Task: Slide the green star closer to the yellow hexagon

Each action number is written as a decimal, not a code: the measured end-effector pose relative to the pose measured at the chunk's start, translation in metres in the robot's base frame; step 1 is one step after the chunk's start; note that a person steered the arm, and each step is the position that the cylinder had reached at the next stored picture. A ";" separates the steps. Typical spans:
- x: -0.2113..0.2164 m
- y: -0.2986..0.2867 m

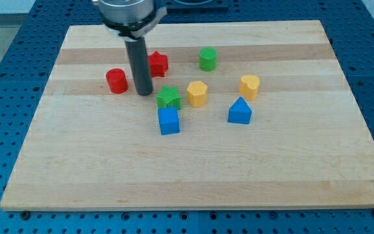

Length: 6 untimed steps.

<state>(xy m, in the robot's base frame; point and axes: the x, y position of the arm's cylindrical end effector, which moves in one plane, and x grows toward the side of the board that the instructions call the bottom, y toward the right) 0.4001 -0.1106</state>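
The green star (169,97) lies near the board's middle, a short gap left of the yellow hexagon (197,93). My tip (143,93) stands just left of the green star, close to it; I cannot tell whether they touch. The rod rises from the tip toward the view's top and partly hides the red star (158,63) behind it.
A blue cube (169,121) sits directly below the green star. A red cylinder (116,80) is left of my tip. A green cylinder (207,58), a yellow heart-like block (249,86) and a blue triangular block (239,112) lie to the right. The wooden board (76,169) has blue perforated table around it.
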 end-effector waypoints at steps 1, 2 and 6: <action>0.025 -0.005; 0.036 -0.003; 0.015 0.104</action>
